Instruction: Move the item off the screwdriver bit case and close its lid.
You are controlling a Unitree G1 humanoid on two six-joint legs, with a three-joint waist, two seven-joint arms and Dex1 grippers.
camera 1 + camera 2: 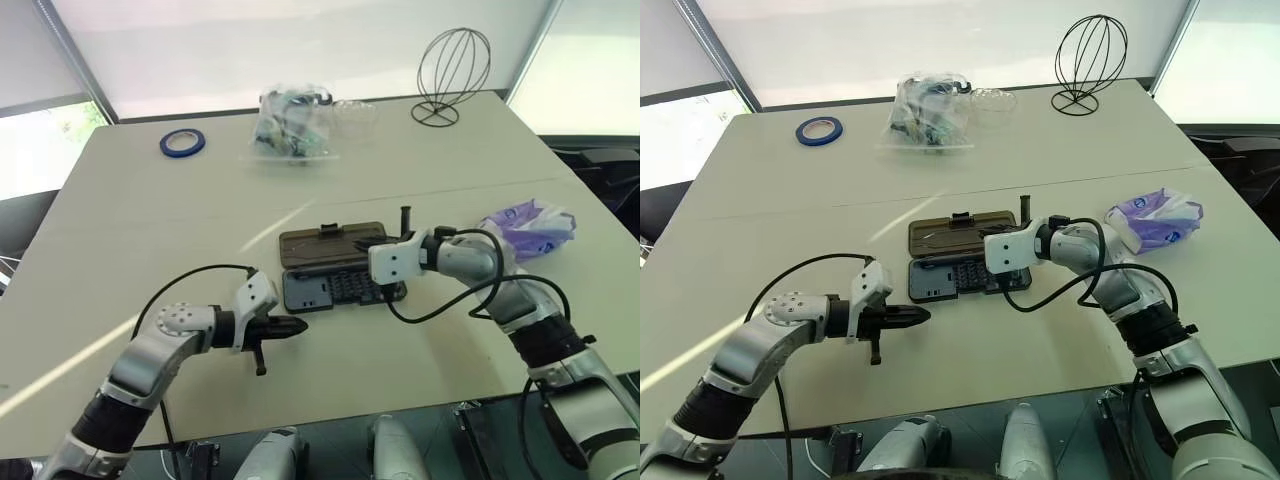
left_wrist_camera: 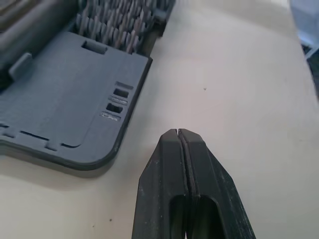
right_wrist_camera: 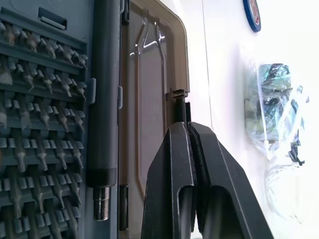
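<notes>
The screwdriver bit case (image 1: 335, 288) lies open in the middle of the table, its rows of bits (image 3: 45, 124) showing. Its brown translucent lid (image 1: 325, 243) lies flat on the far side of the base. The purple-and-white item (image 1: 525, 228) rests on the table to the right, apart from the case. My right gripper (image 3: 187, 127) is shut and empty. It hovers over the lid, tips near the small latch tab (image 3: 178, 93). My left gripper (image 1: 303, 326) is shut and empty just off the base's near left corner (image 2: 75, 109), over bare table.
At the back of the table (image 1: 120, 230) are a blue tape roll (image 1: 182, 143), a clear bag of mixed parts (image 1: 290, 125), a clear plastic bowl (image 1: 355, 115) and a black wire stand (image 1: 450, 75). The table's near edge runs just behind my arms.
</notes>
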